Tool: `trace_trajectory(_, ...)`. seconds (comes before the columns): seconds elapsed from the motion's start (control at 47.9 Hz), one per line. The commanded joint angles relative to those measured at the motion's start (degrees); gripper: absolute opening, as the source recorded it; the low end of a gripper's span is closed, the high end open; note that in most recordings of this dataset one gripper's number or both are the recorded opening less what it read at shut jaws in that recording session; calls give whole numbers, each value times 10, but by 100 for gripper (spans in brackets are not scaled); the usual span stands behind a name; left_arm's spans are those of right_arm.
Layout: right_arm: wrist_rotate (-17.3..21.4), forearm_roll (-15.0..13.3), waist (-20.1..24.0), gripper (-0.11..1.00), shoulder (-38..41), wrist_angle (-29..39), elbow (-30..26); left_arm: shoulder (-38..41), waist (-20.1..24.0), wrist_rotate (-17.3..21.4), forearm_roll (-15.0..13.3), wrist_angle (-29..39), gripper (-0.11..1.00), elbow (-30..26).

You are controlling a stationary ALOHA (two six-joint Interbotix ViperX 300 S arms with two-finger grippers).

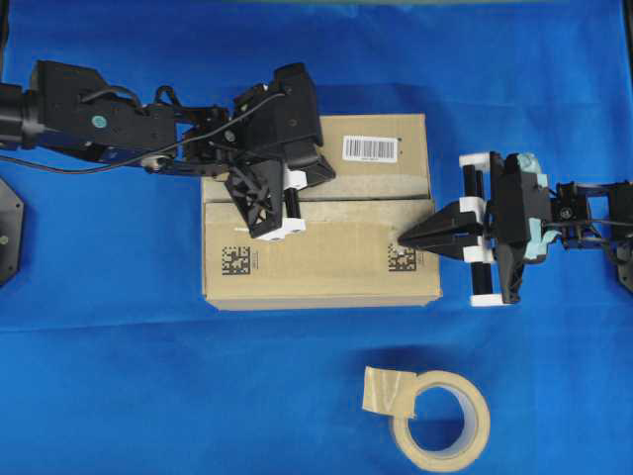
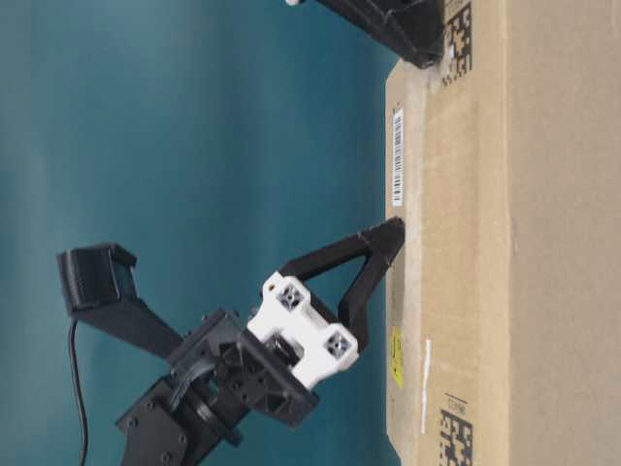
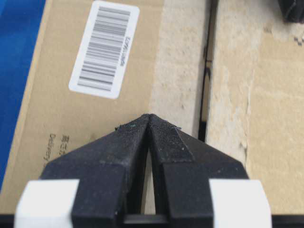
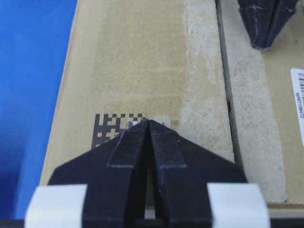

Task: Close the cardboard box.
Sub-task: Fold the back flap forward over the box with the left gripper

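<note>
The cardboard box (image 1: 297, 267) lies in the middle of the blue cloth with its top flaps folded down flat and a narrow seam (image 3: 207, 71) between them. My left gripper (image 1: 326, 174) is shut and empty, its tip on the far flap beside the seam, short of the barcode label (image 3: 104, 47). In the table-level view its tip (image 2: 393, 233) touches the box top. My right gripper (image 1: 402, 237) is shut and empty, its tip on the near flap at a QR code (image 4: 111, 128). The left gripper's tip also shows in the right wrist view (image 4: 261, 28).
A beige tape roll (image 1: 475, 435) with a loose end lies on the cloth in front of the box, right of centre. Blue cloth (image 1: 119, 376) surrounds the box. The left arm's black links (image 1: 89, 114) stretch in from the left edge.
</note>
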Motion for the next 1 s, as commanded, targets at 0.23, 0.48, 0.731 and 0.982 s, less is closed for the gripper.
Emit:
trace_trajectory(0.23, -1, -1, -42, 0, -2, -4, -11, -19, -8, -3, -1, -18, 0, 5)
trace_trajectory(0.48, -1, -1, -70, 0, -2, -1, -8, -19, -10, -3, -2, -18, 0, 5)
trace_trajectory(0.731, -1, -1, -73, 0, -1, -1, -3, -19, -11, -3, -1, -28, 0, 6)
trace_trajectory(0.982, -1, 2, -78, 0, 22, -4, -4, -19, -18, -3, -1, -34, 0, 8)
